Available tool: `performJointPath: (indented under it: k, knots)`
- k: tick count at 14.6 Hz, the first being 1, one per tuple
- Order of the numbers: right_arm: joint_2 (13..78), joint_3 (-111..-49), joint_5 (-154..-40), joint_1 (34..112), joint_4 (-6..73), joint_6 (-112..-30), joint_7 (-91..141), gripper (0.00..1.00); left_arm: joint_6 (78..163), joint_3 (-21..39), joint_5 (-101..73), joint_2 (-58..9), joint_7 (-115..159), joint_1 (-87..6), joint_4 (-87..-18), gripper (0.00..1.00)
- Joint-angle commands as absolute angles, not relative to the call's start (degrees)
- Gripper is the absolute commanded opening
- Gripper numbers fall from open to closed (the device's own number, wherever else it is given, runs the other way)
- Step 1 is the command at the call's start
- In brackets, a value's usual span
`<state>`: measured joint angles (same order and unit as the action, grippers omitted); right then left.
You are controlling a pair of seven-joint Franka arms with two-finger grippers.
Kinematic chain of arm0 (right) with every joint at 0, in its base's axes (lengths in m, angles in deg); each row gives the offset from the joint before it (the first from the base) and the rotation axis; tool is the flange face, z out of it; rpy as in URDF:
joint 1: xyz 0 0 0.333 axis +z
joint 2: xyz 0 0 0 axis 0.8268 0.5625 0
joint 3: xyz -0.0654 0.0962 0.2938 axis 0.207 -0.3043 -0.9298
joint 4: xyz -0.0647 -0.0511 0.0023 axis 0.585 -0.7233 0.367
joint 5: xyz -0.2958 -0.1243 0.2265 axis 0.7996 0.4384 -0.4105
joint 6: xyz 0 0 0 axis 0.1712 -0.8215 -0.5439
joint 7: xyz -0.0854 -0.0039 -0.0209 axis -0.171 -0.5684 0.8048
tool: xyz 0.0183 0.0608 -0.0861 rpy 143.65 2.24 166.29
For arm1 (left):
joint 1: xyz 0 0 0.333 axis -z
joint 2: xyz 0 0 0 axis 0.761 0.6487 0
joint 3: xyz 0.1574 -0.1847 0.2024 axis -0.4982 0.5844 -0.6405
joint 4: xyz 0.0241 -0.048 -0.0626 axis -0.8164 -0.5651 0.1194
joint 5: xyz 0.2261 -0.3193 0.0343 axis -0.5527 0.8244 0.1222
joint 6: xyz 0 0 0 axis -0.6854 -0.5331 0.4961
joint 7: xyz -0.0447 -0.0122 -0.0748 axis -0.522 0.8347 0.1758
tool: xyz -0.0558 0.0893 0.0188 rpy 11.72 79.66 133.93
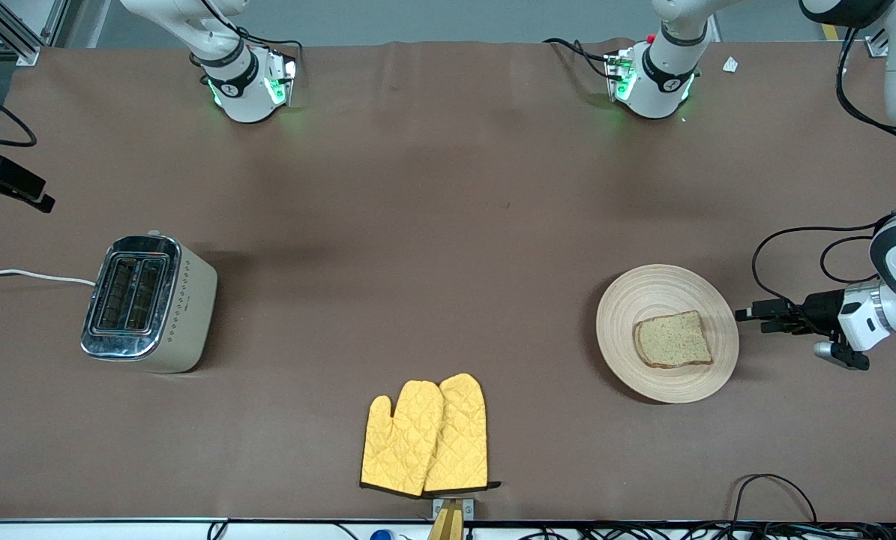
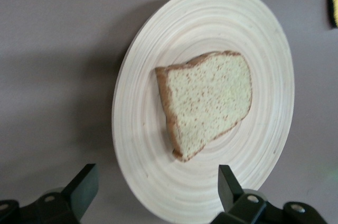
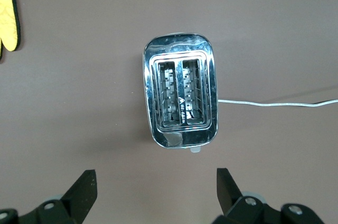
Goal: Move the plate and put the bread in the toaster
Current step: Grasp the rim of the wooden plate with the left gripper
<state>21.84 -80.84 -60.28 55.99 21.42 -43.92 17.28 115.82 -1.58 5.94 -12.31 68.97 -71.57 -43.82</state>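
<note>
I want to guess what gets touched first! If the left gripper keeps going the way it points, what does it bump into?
Probably the wooden plate: the left gripper, fingers open, points at its rim. The bread slice lies farther in.

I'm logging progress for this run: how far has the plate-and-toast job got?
Nothing looks done yet. The bread lies on the plate at the left arm's end; both slots of the toaster are empty. In hand: the left gripper, open, sits beside the plate's rim. The right gripper, open, is above the toaster. Left: moving the plate, loading the bread.
</note>
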Motion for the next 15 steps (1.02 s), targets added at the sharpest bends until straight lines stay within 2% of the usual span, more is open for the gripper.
performJointPath:
  k: [1,2,7,11,15]
  knots:
    - [21.16,-81.02,-60.79,55.78,22.07,-43.81,17.38,1.0,115.56,-1.3,8.65,-8.09,73.38,-73.98,-39.51,1.0]
    - [21.16,-81.02,-60.88,55.86,21.98,-43.81,17.56,1.0,115.56,-1.3,8.83,-6.77,75.23,-74.51,-38.55,0.98]
    - [21.07,-80.93,-61.05,55.86,22.07,-42.85,19.14,1.0,115.3,-1.3,14.8,-3.51,77.35,-75.92,-38.27,0.69]
    - [21.16,-81.02,-61.14,56.04,22.07,-42.85,19.14,1.0,114.33,-1.21,18.66,-2.54,77.18,-76.45,-38.45,0.55]
    - [21.16,-81.28,-61.32,54.9,22.16,-42.85,19.23,1.0,112.4,-1.21,21.13,-1.31,77.18,-76.54,-38.36,0.34]
